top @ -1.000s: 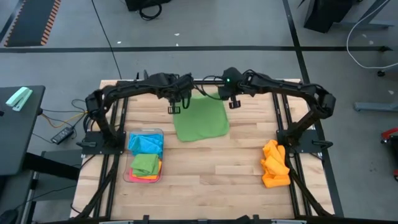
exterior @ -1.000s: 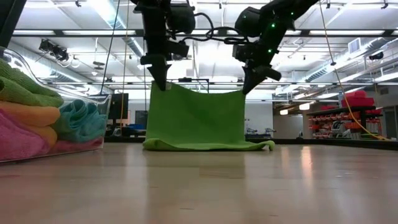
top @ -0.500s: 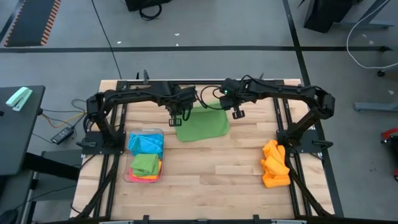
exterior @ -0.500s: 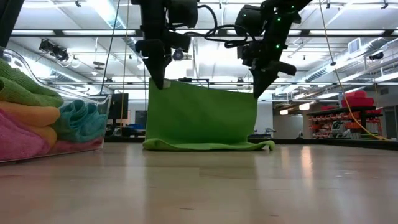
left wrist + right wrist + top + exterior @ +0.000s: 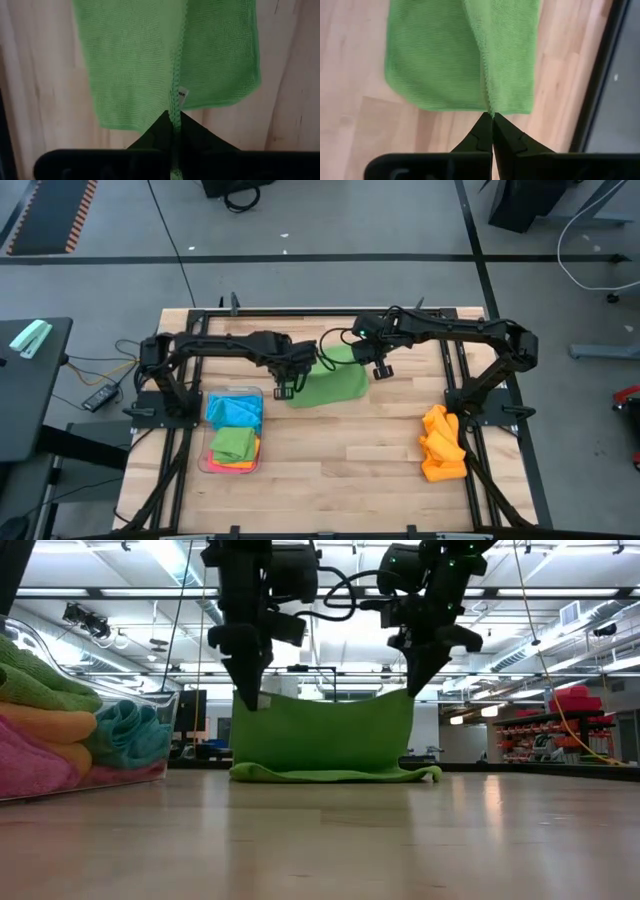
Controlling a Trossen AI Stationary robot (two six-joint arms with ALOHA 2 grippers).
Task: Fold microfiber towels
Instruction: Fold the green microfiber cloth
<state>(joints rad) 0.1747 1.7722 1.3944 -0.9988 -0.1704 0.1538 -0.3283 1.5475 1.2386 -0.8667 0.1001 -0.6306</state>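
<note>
Both grippers, left gripper [image 5: 283, 391] and right gripper [image 5: 381, 370], had fingers pinched on the raised edge of the green towel [image 5: 330, 383], its lower half resting on the bench [image 5: 340, 460] beneath them.

Both grippers have carried the green towel's [image 5: 330, 382] lifted edge forward and lower; visible flat cloth shrank.

Wooden table [image 5: 340, 460]: green towel [image 5: 335, 387], orange towels [image 5: 442, 444], tray [image 5: 232, 432].
</note>
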